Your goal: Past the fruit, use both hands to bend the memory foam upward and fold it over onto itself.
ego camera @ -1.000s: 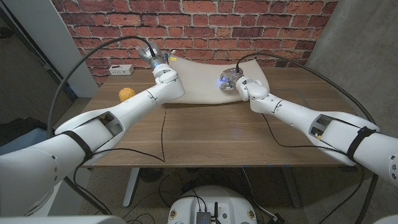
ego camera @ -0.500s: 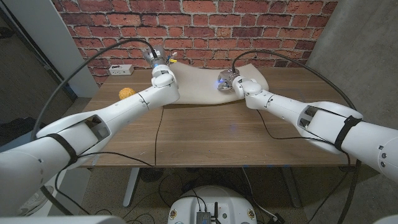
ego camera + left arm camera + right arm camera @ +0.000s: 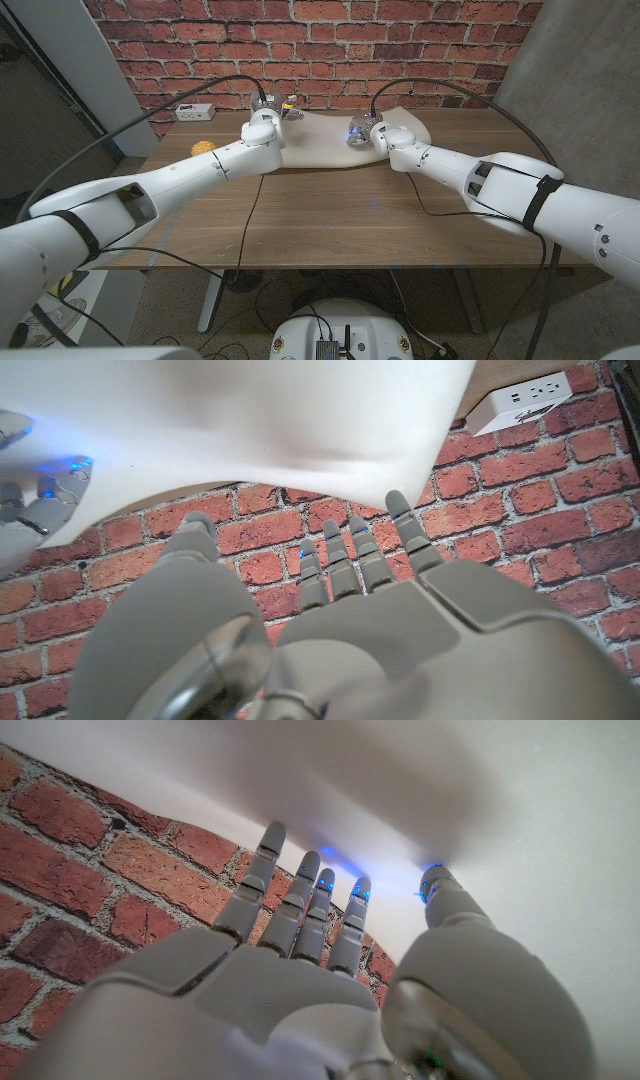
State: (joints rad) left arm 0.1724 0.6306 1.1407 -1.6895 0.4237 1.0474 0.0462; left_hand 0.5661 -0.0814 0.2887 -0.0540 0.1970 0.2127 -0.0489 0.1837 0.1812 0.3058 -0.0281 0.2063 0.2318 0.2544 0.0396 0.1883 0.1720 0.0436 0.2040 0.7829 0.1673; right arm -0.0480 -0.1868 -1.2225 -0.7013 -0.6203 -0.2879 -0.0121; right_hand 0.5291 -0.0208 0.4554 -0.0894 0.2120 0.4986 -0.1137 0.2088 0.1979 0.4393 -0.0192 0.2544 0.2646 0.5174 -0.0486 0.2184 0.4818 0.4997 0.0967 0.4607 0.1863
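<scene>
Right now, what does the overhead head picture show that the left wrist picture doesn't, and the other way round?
Only the head view takes in most of the wooden table, the yellow fruit near its left edge, and both arms reaching to the foam's far edge. Only the left wrist view shows, close up, the left robot hand with its fingertips at the foam's edge. Both show the memory foam, the brick wall and a white power strip.

One memory foam sheet (image 3: 325, 140). One yellow fruit (image 3: 204, 149) left of it. One white power strip (image 3: 195, 112). Two robot hands: left hand (image 3: 268, 108), right hand (image 3: 362, 131).
</scene>
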